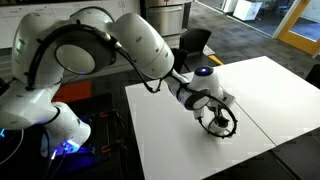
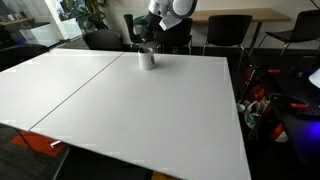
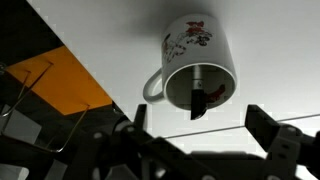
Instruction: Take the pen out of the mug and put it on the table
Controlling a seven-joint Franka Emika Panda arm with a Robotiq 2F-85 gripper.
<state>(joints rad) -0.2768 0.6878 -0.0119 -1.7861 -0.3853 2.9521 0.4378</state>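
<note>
The mug (image 3: 195, 50), pale with a red flower print and a loop handle, stands on the white table (image 3: 110, 35) near its far edge. The dark pen (image 3: 197, 92) stands inside it, its end poking out of the opening. My gripper (image 3: 200, 130) is open, with a finger on each side and the mug centred between and beyond them, not touching. In an exterior view the mug (image 2: 147, 59) sits right under my gripper (image 2: 147, 42). In an exterior view my gripper (image 1: 219, 120) hovers low over the table (image 1: 265, 90) and the mug shows below it.
Black chairs (image 2: 228, 32) stand behind the table's far edge. A thin seam (image 2: 85, 85) runs across the tabletop (image 2: 150, 110). Cables and equipment (image 2: 275, 105) lie on the floor beside the table. The robot base (image 1: 60, 120) stands off the table's end.
</note>
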